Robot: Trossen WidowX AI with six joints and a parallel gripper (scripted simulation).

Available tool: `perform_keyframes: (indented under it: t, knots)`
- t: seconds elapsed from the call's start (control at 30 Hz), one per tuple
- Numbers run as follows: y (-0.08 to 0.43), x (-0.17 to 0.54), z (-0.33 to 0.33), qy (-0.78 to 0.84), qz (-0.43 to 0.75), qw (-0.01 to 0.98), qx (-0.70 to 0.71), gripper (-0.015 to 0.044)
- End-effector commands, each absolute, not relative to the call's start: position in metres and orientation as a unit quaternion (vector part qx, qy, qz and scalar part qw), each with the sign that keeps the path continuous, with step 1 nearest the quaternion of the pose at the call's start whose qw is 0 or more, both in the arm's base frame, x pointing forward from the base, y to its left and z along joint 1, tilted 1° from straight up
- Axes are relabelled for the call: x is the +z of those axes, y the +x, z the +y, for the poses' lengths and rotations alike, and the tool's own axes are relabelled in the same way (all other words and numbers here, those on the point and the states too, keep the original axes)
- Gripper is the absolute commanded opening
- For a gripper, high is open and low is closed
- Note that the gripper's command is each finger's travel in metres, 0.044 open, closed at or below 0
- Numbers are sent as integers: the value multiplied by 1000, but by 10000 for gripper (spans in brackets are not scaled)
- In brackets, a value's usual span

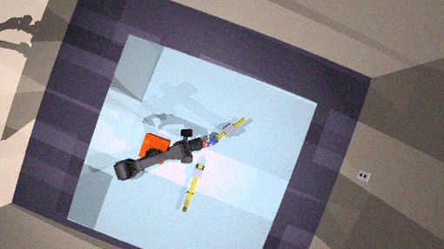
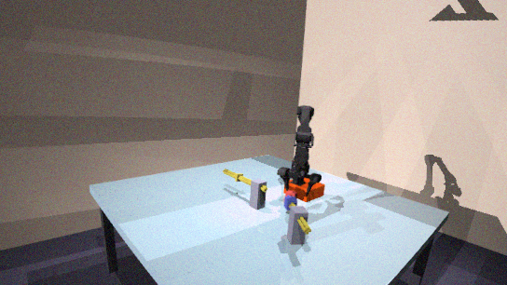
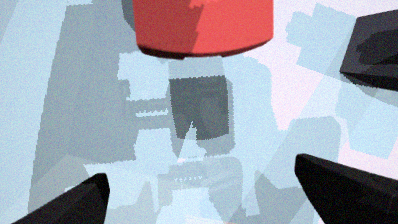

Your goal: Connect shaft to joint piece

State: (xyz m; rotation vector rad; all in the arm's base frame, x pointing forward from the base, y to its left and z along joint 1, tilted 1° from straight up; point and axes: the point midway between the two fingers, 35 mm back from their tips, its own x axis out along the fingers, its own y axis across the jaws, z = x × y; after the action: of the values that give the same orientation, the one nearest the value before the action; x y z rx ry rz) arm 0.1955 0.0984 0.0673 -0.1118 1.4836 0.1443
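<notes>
"The joint piece (image 1: 204, 144) (image 2: 291, 194) (image 3: 202, 25), where is it?"

"The red part is on the blue hinge (image 1: 213, 140) (image 2: 290, 202), at the end of the first yellow shaft (image 1: 238, 121) (image 2: 304, 224), above the worktop (image 1: 248, 186) (image 2: 186, 219) (image 3: 252, 90)."

"And the hand (image 1: 186, 146) (image 2: 298, 179) (image 3: 204, 173)?"

"Released, its two black fingers spread wide, nothing between them. In the wrist view, the red part lies beyond the fingertips."

"What about the second shaft (image 1: 191, 190) (image 2: 239, 178)?"

"It runs through its own grey block (image 1: 198, 171) (image 2: 257, 195), apart from the joint piece. The other block (image 1: 229, 129) (image 2: 297, 228) carries the first shaft. Both blocks stand upright."
</notes>
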Motion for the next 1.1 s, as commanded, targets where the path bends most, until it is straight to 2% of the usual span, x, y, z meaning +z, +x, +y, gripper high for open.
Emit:
perform_keyframes:
  t: [0.0, 0.43, 1.07]
  knots:
    - [209, 69, 101, -53, 672, 735, 67, 440]
    - [256, 68, 108, -52, 671, 737, 67, 440]
    - [260, 41, 109, -53, 671, 737, 67, 440]
